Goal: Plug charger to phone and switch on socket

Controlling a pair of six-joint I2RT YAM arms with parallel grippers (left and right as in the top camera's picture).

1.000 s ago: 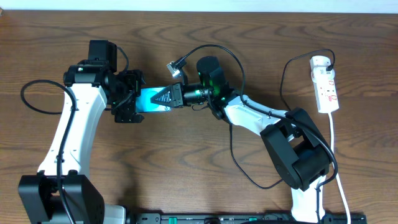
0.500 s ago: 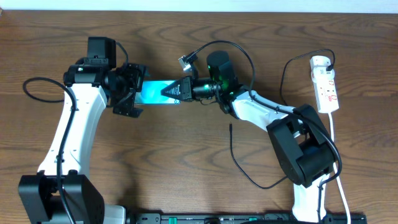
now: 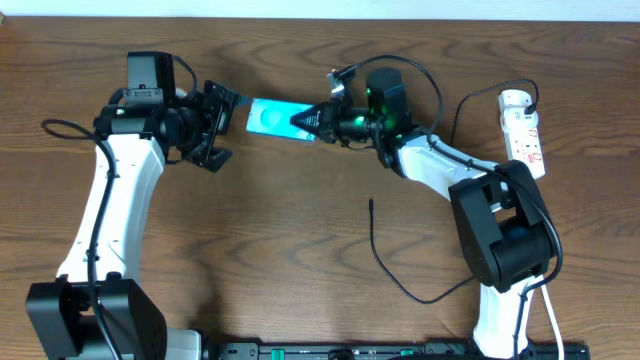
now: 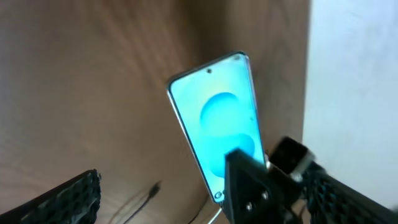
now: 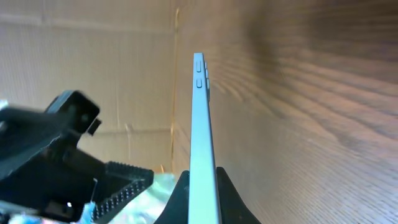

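**Right claw has the phone, left claw open, charger still loose**

The table [image 3: 250, 260] is mostly bare wood, and both arms reach to its far middle. The socket [image 3: 523, 135] lies at the far right, well apart from both claws. No claw is near its switch, so you can count that step as not done.

The phone [image 3: 268, 117] is between the two claws. The right gripper [image 3: 308, 121] is clenched on one short end, and its wrist view shows the thin edge pinched between the fingers. The screen's camera hole is at the free end, so the pinched end is probably the port end.

The left gripper [image 3: 224, 128] is released, jaws spread wide just beside that free end and touching nothing. It reads as a handover setup to free the port.

The charger [image 3: 373, 240] loops across the near right. Its plug tip [image 3: 371, 204] lies loose, well apart from the phone.
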